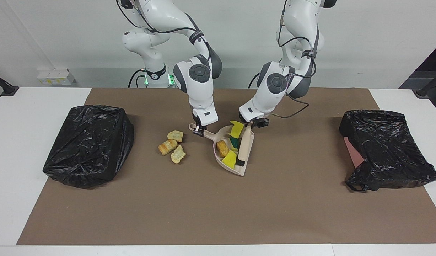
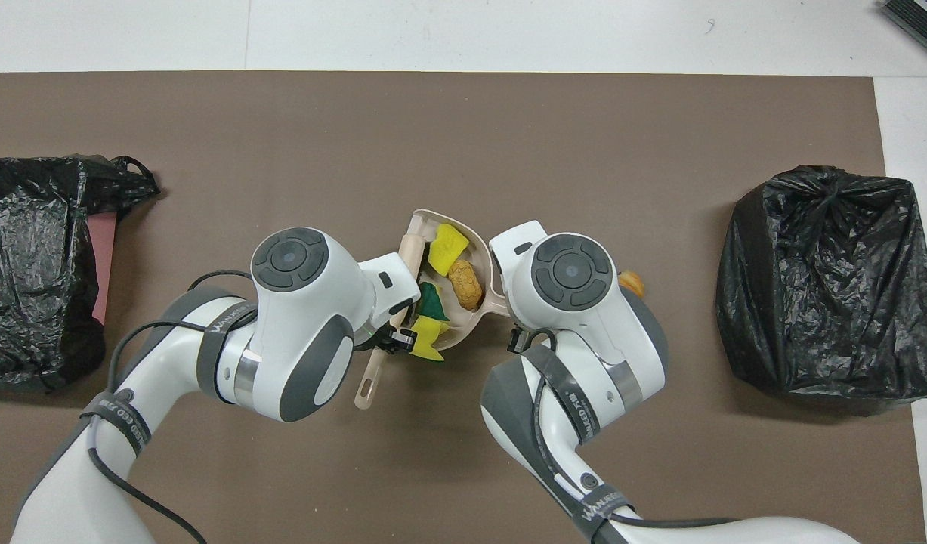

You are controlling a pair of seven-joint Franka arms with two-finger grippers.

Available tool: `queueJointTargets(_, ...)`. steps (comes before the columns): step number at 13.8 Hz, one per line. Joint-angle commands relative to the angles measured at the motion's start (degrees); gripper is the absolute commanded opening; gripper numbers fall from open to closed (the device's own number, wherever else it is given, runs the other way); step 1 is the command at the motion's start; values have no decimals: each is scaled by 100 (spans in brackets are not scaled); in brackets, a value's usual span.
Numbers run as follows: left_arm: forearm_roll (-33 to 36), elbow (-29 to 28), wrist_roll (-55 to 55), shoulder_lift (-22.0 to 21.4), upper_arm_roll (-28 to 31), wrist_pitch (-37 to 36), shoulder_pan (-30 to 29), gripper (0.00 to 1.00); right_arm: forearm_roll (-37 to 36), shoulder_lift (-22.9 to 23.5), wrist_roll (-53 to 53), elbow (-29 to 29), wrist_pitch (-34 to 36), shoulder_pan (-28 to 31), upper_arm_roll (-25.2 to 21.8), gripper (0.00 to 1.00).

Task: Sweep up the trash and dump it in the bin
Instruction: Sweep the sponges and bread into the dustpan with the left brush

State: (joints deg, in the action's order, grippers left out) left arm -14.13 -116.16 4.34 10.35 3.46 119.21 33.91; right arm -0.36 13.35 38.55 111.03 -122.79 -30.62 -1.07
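Four scraps sit in the dustpan [image 1: 247, 153] at frame centre: two yellow sponge chunks [image 1: 230, 159], a yellow-green piece [image 1: 235, 129] and a brown lump [image 1: 222, 148]. Three pale crusty pieces [image 1: 172, 145] lie beside it. Right gripper [image 1: 198, 130] pinches the dustpan's handle; left gripper [image 1: 251, 124] clamps the brush [image 1: 244, 144]. Two black bags [image 1: 88, 144].

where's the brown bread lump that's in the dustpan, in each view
Facing view: the brown bread lump lies in the dustpan, just above the yellow sponge chunk near the pan's open edge.
Overhead view: the same lump sits mid-pan, just below that yellow chunk.
Shared landmark: the brush, lying along the pan's edge toward the left arm's end of the table in both views.
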Motion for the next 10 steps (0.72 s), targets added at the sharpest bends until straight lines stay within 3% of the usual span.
queueJointTargets(1, -2, 75, -65, -173, 59, -248, -428, 0, 36, -8, -94, 42, -113, 3, 19, 0)
queueJointTargets(5, 182, 50, 232, -804, 120, -888, -886, 0, 62, -33, 336, -99, 44, 248, 28, 0)
queueJointTargets(6, 339, 32, 565, -989, 111, -1169, -913, 0, 367, -95, 503, -186, 245, 345, 19, 0)
queueJointTargets(7, 506, -21, 960, -1078, 111, -1381, -835, 0, 640, -226, 713, -239, 438, 372, 11, 0)
queueJointTargets(10, 508, -678, 2252, -1516, 58, -1138, -353, 0, 695, -657, 1109, -266, 931, 871, -16, 0)
